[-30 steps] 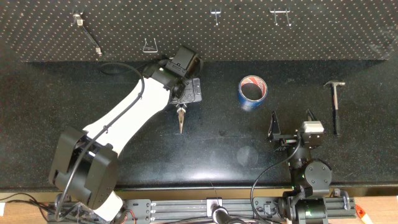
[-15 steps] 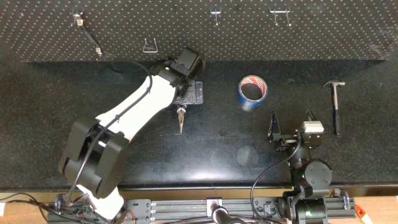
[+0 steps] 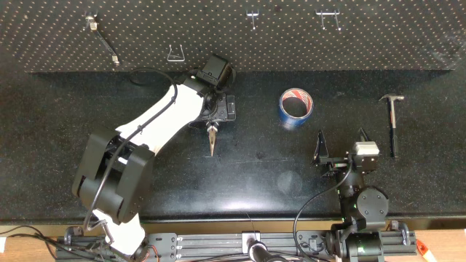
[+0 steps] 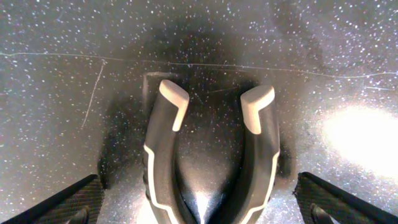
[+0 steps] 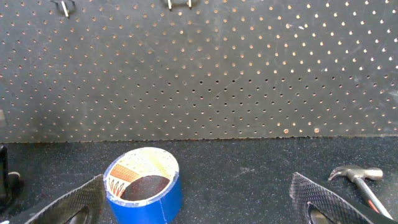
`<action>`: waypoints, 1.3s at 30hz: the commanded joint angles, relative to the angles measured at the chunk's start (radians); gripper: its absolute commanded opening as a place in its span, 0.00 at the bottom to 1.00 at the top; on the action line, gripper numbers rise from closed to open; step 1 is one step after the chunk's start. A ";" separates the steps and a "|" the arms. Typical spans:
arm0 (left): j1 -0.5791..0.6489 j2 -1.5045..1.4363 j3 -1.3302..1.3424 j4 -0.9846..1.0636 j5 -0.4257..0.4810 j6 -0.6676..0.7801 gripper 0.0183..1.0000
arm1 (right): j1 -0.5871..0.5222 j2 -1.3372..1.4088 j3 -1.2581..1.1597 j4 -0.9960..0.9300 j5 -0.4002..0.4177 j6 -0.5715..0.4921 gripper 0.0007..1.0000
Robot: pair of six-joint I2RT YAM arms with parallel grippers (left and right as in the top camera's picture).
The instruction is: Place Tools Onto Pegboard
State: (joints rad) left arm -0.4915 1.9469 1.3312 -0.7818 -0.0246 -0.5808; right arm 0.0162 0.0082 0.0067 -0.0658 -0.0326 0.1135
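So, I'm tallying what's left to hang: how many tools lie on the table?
3: the pliers left of centre, the blue tape roll right of centre, and the hammer near the right edge. None seems hidden.

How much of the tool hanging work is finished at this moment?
Done: nothing clearly; the hooks on the pegboard look bare, apart from one black item at left. In hand: left gripper open over the pliers handles. Left: pliers, tape roll and hammer lie on the table.

We find the pliers (image 3: 211,137) left of the tape roll (image 3: 291,121), the hammer (image 3: 393,127) right of it, all on the table (image 3: 262,182) before the pegboard (image 3: 291,44).
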 commanded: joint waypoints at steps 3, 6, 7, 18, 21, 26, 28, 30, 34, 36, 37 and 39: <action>0.000 0.023 -0.006 0.002 -0.024 -0.005 1.00 | 0.005 -0.007 -0.003 -0.004 -0.009 -0.014 0.96; 0.000 0.023 -0.006 0.001 -0.030 0.029 1.00 | 0.005 -0.007 -0.003 -0.004 -0.009 -0.014 0.96; 0.000 0.023 -0.006 0.001 -0.031 0.037 1.00 | 0.005 -0.007 -0.003 -0.004 -0.009 -0.014 0.96; 0.000 0.023 -0.006 0.002 -0.034 0.039 0.75 | 0.005 -0.007 -0.003 -0.004 -0.009 -0.014 0.96; 0.000 0.023 -0.006 0.002 -0.034 0.039 0.64 | 0.005 -0.007 -0.003 -0.004 -0.009 -0.014 0.96; 0.000 0.023 -0.006 0.001 -0.030 0.039 0.58 | 0.005 -0.007 -0.003 -0.004 -0.009 -0.014 0.96; 0.000 0.023 -0.006 0.001 -0.030 0.039 0.58 | 0.005 -0.007 -0.003 -0.004 -0.009 -0.014 0.96; 0.000 0.023 -0.006 0.001 -0.031 0.039 0.57 | 0.005 -0.007 -0.003 -0.004 -0.009 -0.014 0.96; 0.000 0.023 -0.006 0.001 -0.031 0.039 0.53 | 0.005 -0.007 -0.003 -0.005 -0.009 -0.014 0.96; 0.000 0.023 -0.006 0.001 -0.031 0.039 0.49 | 0.005 -0.007 -0.003 -0.004 -0.009 -0.014 0.96; 0.000 0.023 -0.006 0.002 -0.031 0.039 0.48 | 0.005 -0.007 -0.003 -0.004 -0.009 -0.014 0.96; 0.000 0.023 -0.006 0.002 -0.031 0.039 0.40 | 0.005 -0.007 -0.003 -0.004 -0.009 -0.014 0.96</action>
State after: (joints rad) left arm -0.4919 1.9472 1.3312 -0.7803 -0.0441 -0.5461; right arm 0.0162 0.0082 0.0067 -0.0654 -0.0326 0.1135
